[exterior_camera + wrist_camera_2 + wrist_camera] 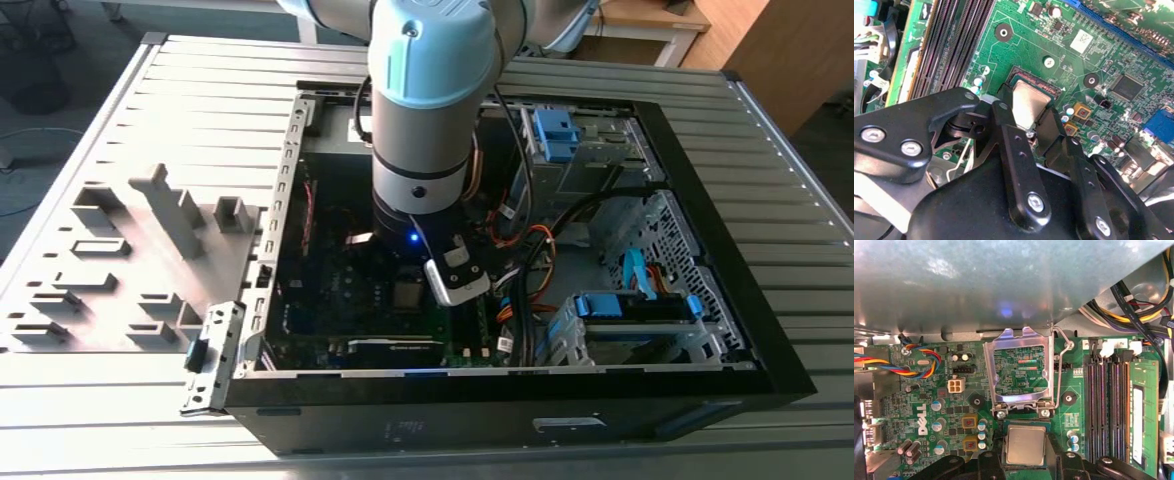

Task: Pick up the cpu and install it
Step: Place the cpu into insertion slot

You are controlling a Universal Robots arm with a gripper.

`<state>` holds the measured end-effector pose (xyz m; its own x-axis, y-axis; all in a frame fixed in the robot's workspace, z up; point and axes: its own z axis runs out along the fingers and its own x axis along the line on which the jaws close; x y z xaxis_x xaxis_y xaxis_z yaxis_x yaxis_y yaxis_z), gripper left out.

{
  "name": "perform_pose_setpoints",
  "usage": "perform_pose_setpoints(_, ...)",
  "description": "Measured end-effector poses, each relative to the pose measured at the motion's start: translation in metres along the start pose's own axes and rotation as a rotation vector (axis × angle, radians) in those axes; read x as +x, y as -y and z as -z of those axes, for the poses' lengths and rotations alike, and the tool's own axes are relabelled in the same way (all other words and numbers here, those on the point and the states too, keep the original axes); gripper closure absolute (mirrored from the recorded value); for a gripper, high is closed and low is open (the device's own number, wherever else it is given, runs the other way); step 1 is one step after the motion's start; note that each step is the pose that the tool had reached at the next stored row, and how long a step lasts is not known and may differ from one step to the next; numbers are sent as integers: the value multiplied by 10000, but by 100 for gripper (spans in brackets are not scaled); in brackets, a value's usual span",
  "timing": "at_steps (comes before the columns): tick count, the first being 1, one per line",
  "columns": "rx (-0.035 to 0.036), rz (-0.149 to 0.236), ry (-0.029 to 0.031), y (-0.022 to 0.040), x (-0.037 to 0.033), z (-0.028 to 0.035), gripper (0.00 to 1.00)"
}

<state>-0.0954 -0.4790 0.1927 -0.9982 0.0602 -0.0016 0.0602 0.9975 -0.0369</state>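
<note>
Gripper [1026, 461], fingers [1014, 145] narrowed onto two opposite edges of the cpu [1025, 442], holding it level just beside the hinge end of the raised socket frame [1019, 371] on the green motherboard [929, 405], memory slots [1101, 410] near that frame's lever side.

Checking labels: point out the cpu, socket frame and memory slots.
cpu [1025, 445], first wrist view, metal top.
socket frame [1019, 341], first wrist view, metal rim.
memory slots [1095, 410], first wrist view, slot body.
</note>
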Motion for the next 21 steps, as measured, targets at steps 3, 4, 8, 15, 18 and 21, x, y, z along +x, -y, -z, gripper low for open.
perform_pose_setpoints(3,0,1,0,0,-1,0,54)
perform_pose_setpoints(4,0,0,0,0,-2,0,54)
perform_pose_setpoints(8,3,1,-1,0,-3,1,62)
perform_pose_setpoints(15,-4,1,2,0,-5,29,62)
perform_pose_setpoints(18,-4,0,1,3,-4,81,62)
perform_pose_setpoints(21,0,0,1,3,-5,96,62)
